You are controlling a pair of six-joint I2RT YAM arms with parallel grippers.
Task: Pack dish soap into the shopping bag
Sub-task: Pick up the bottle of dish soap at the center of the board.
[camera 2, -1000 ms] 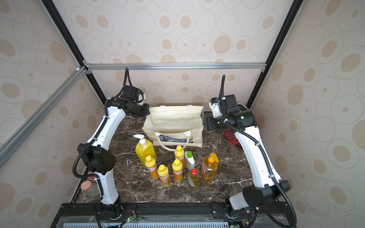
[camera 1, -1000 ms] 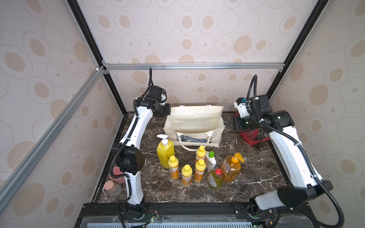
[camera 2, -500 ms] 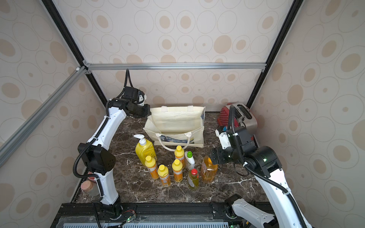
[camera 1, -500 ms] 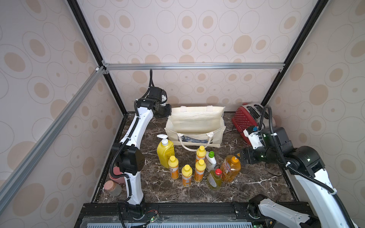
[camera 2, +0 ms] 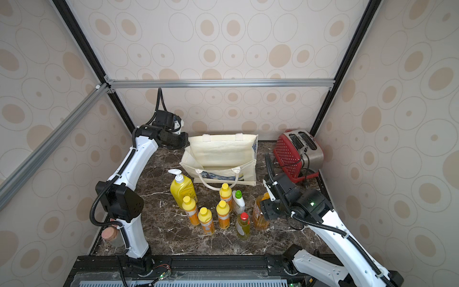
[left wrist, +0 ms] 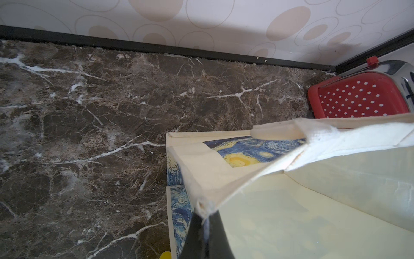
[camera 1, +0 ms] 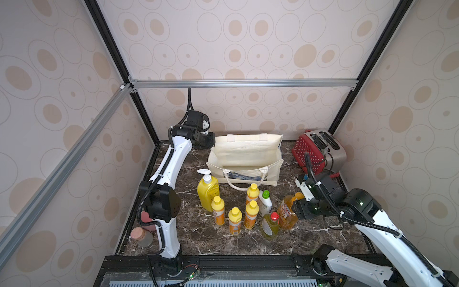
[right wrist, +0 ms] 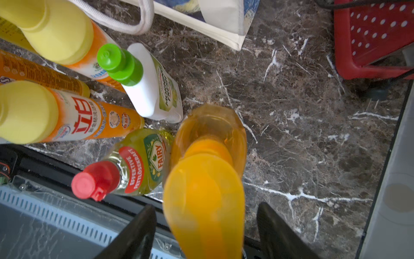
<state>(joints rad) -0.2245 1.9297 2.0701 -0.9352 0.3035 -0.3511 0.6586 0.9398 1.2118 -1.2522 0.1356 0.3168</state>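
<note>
Far left: pinches the far-left top corner of the shopping bag (left wrist: 313, 213) in the left gripper (left wrist: 205, 215), clamped together on the canvas rim. Just right of that, stands upright and open-mouthed at the far middle of the marble table (camera 1: 198, 238), starry print facing near, rope handle (right wrist: 146, 13) drooping over the near side. Near of the bag, outside it and upright on the table, all the dish soap: big yellow pump bottle (camera 1: 208, 192) leftmost, then four small orange bottles (camera 1: 234, 223), white green-capped bottle (camera 1: 265, 203), yellow-green red-capped bottle (camera 1: 269, 225), clear amber bottle (camera 1: 285, 216) rightmost. Straddles that amber bottle's orange pump head (right wrist: 201, 197) with the right gripper (right wrist: 206, 207), spread apart, clear of it on both sides. Far right corner: red polka-dot toaster (camera 1: 310, 151).
</note>
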